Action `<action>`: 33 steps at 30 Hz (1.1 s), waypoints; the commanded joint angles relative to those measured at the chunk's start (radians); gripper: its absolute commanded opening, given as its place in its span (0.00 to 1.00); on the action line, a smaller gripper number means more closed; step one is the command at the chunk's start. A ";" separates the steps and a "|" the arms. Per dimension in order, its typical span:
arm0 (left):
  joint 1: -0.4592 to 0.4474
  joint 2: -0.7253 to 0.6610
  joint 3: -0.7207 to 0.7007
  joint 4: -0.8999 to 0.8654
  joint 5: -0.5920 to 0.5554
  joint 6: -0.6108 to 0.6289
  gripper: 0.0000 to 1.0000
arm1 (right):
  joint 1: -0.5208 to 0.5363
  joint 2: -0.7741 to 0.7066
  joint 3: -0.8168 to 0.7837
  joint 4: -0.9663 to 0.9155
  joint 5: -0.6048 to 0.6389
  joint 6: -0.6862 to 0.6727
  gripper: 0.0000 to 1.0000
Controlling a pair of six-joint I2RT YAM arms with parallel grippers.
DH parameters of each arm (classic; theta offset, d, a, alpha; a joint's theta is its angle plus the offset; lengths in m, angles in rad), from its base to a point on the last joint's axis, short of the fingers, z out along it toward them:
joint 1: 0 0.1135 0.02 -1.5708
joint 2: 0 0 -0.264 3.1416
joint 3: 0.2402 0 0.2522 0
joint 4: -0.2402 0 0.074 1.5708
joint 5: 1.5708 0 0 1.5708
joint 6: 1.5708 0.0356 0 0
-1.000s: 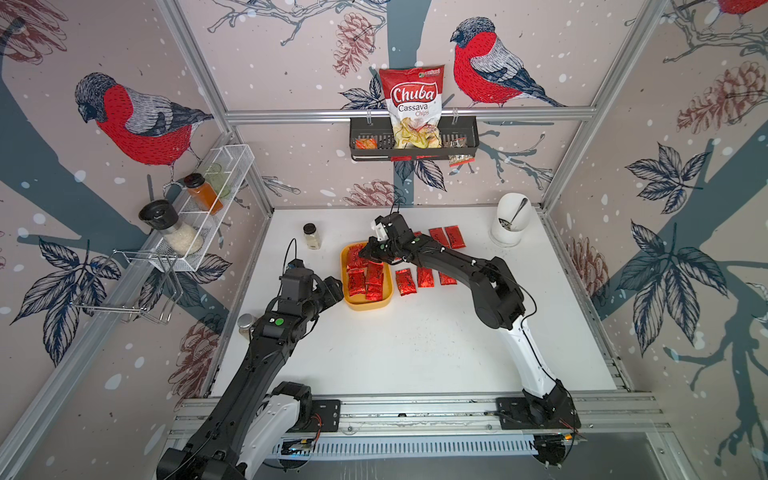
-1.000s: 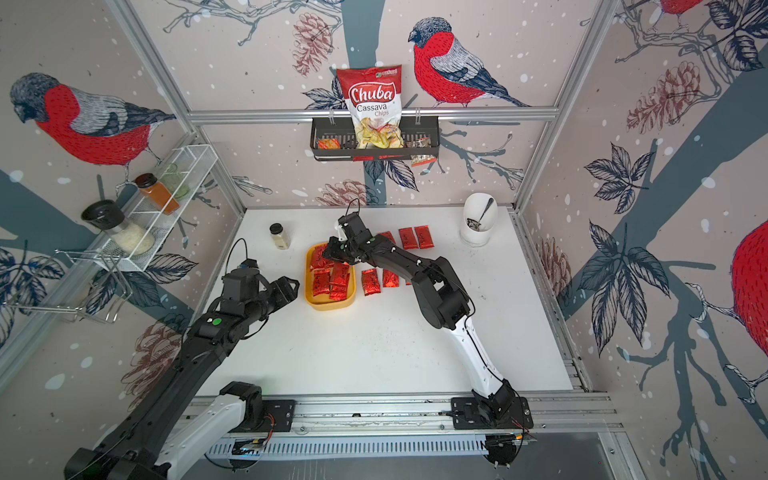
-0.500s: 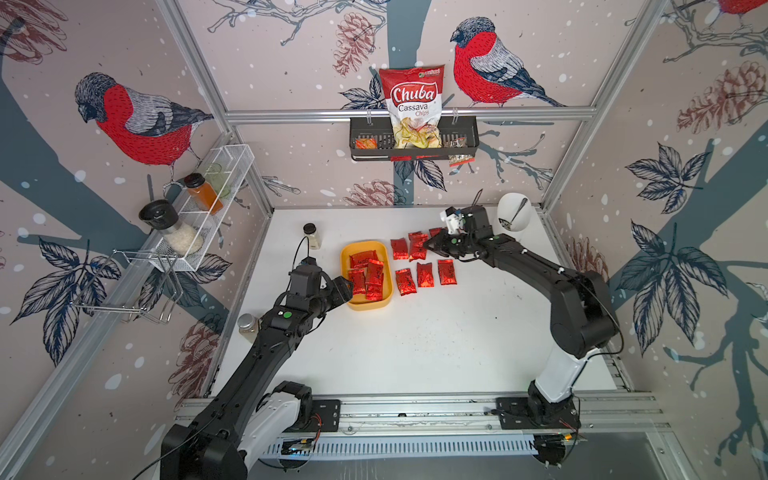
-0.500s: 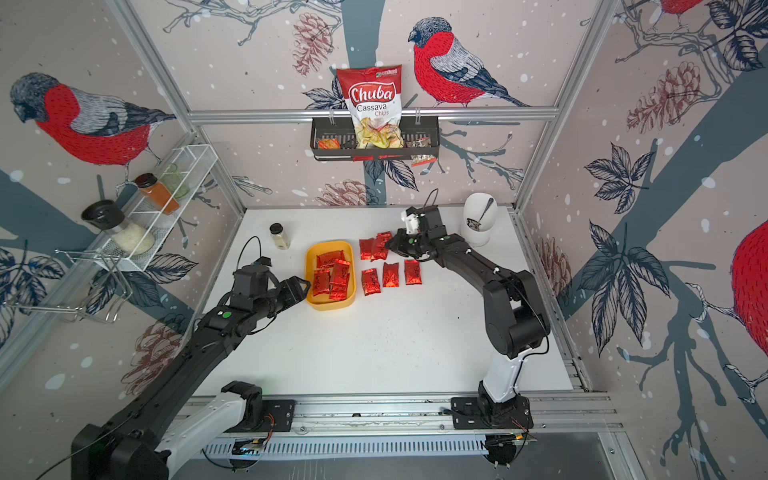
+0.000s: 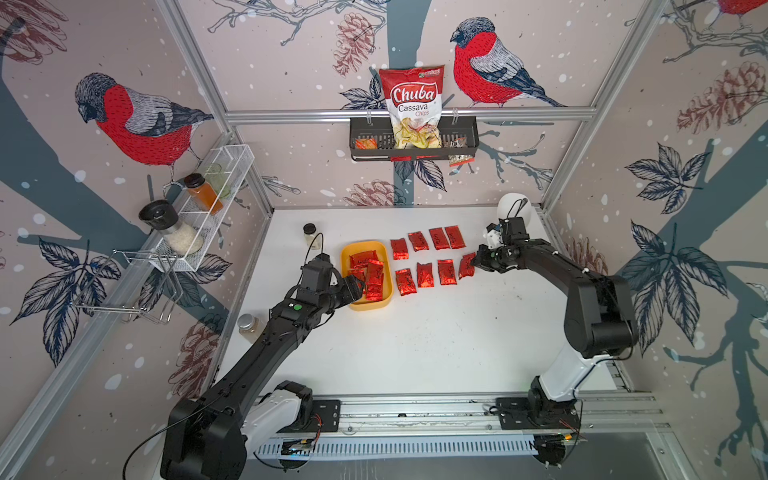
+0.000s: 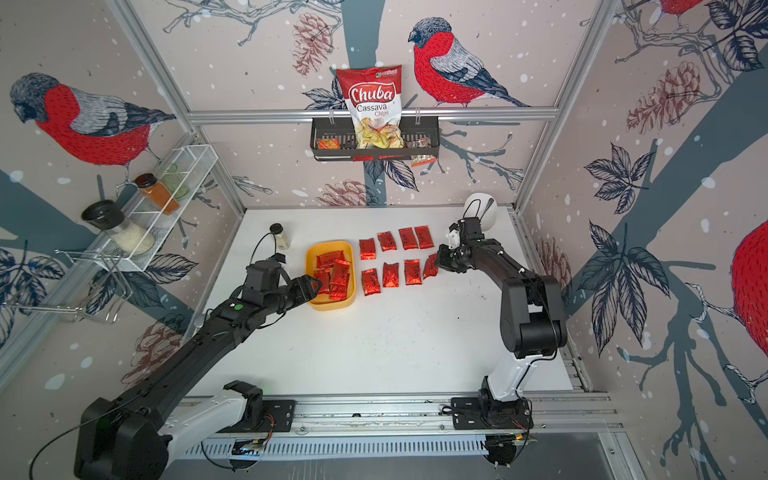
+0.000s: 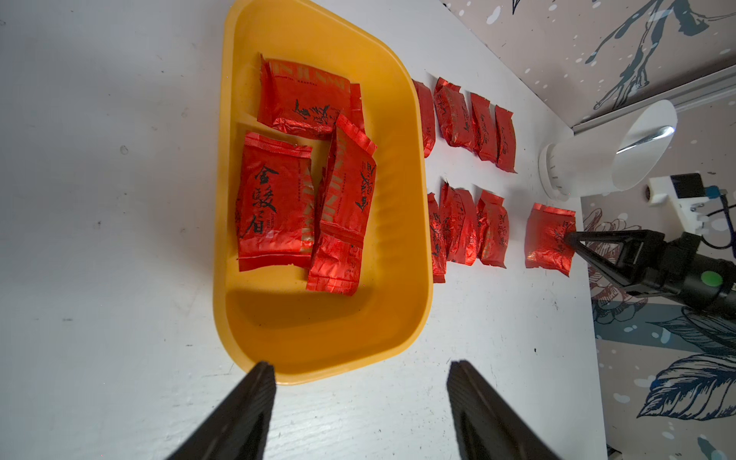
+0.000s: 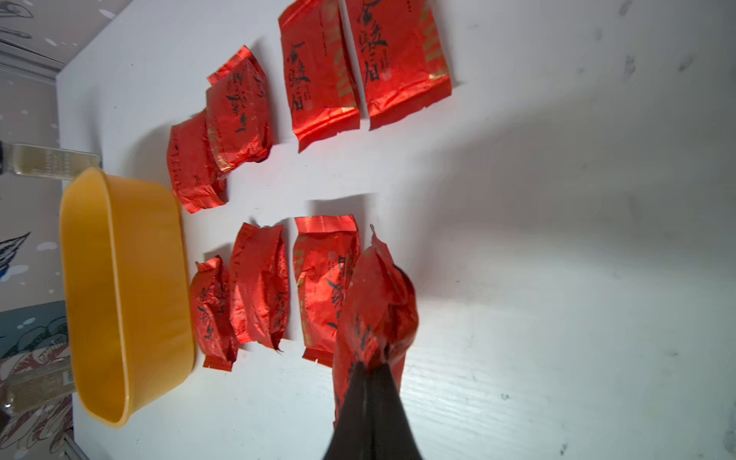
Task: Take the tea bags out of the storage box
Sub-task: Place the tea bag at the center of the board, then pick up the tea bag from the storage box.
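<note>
left gripper [image 5: 356,286], centre-left of a top view: jaws wide, holding nothing, poised at the near rim of the shallow yellow-orange plastic storage box [image 5: 371,306], probably lining up the next pick. at least three shiny red foil tea bags [image 7: 275,199] lie inside (overlapping). right of the box, seven sachets [image 5: 424,274] sit in two tidy rows. right gripper [image 5: 477,262], centre-right: jaws pinched on a tilted sachet [image 5: 466,266] at the lower row's open end, presumably to fill it.

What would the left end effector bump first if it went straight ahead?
Probably the near wall of the yellow box, just ahead of the open left end effector; the tea bags lie beyond. Height is unclear.
</note>
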 commanded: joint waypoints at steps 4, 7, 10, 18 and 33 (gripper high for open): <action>-0.001 -0.007 -0.014 0.048 0.019 0.023 0.73 | 0.001 0.084 0.068 -0.057 0.048 -0.080 0.00; -0.001 -0.008 -0.026 0.055 0.022 0.019 0.73 | 0.005 0.125 0.102 -0.078 0.052 -0.100 0.00; 0.000 -0.004 -0.032 0.058 0.022 0.020 0.73 | 0.009 0.158 0.127 -0.096 0.092 -0.111 0.00; -0.001 0.013 -0.003 0.026 -0.042 0.053 0.74 | 0.024 0.148 0.131 -0.085 0.251 -0.077 0.31; -0.057 0.316 0.232 -0.033 -0.166 0.182 0.65 | 0.242 -0.083 0.115 -0.085 0.592 -0.023 0.59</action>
